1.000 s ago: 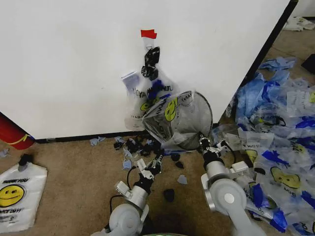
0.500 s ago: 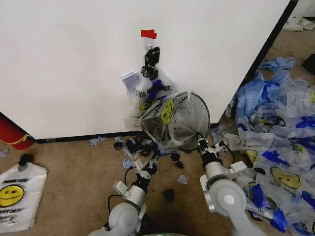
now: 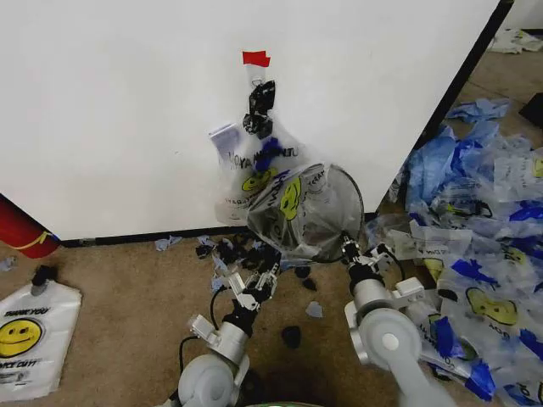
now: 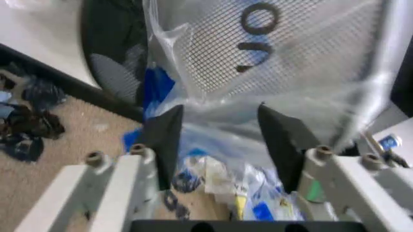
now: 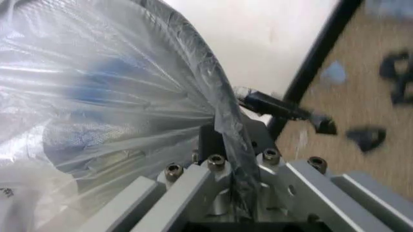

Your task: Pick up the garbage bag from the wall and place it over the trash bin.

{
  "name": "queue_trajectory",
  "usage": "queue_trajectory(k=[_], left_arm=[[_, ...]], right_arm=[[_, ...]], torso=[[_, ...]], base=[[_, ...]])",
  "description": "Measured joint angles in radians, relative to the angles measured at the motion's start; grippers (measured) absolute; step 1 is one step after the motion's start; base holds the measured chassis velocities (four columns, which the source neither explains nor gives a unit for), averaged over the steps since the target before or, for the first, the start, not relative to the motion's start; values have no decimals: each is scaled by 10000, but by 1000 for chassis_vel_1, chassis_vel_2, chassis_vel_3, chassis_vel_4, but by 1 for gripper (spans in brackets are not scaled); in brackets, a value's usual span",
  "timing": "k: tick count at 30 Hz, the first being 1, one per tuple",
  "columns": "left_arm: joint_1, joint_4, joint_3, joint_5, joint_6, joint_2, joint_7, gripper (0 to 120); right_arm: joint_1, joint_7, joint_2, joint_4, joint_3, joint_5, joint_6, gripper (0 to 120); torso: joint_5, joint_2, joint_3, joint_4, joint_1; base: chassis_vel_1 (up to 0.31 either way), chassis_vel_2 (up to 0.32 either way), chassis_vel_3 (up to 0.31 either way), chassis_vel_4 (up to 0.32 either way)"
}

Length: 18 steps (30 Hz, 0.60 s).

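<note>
Robot test space — white panel wall (image 3: pixel 110 119), bag-strewn carpet (image 3: pixel 127 280).

I'm holding my left gripper (image 3: pixel 254 287) at eleven o'clock, fingers spread; my right gripper (image 3: pixel 351 252) at one o'clock is pinching closed.

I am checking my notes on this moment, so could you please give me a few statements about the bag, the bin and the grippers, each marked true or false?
1. The garbage bag is draped over the trash bin. True.
2. The bin stands upright on the carpet. False: it is tilted, held off the floor.
3. The right gripper is shut on bag plastic. True.
4. The left gripper is clamped shut. False: its fingers are apart, with bag plastic between them.
5. Red tape sits on the wall above another hanging bag. True.
</note>
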Motion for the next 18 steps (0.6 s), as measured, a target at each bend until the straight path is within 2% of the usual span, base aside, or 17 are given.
queue_trajectory(k=[3,5,7,8,11,12,16,18], left_arm=[[174,-387,-80,131,87,387,-221,65],[187,-417,-93,141,92,415,-238,66],[283,-710,-209,224,124,639,-399,73],[372,-1138,-381,246,215,910,-582,81],[439,-1881,-584,218,398,1261,-832,93],[439,-1881,-584,218,398,1261,-832,93],[315,-2844,-509,40,894,1450,-1342,100],[242,-2941,-429,-3,998,1437,-1417,100]], right_arm=[[35,-198,-179,-439,23,-1327,280,0],[34,-198,-196,-461,16,-1406,281,0],[3,-200,-368,-725,-84,-2237,298,0],[-53,-197,-587,-1032,-217,-3294,346,0],[-65,-152,-836,-1426,-372,-4806,530,0],[-65,-152,-836,-1426,-372,-4806,530,0],[-194,122,-1024,-1580,-606,-6840,717,0],[-226,180,-1045,-1580,-659,-7136,733,0]], torso=[[-1,0,0,-7,0],[0,0,0,-6,0],[3,0,0,-1,0],[0,0,0,-2,0],[4,0,0,-2,0],[4,0,0,-2,0],[1,0,0,-2,0],[1,0,0,-2,0]], base=[[0,0,0,0],[0,0,0,0],[0,0,0,0],[0,0,0,0],[0,0,0,0],[0,0,0,0],[0,0,0,0],[0,0,0,0]])
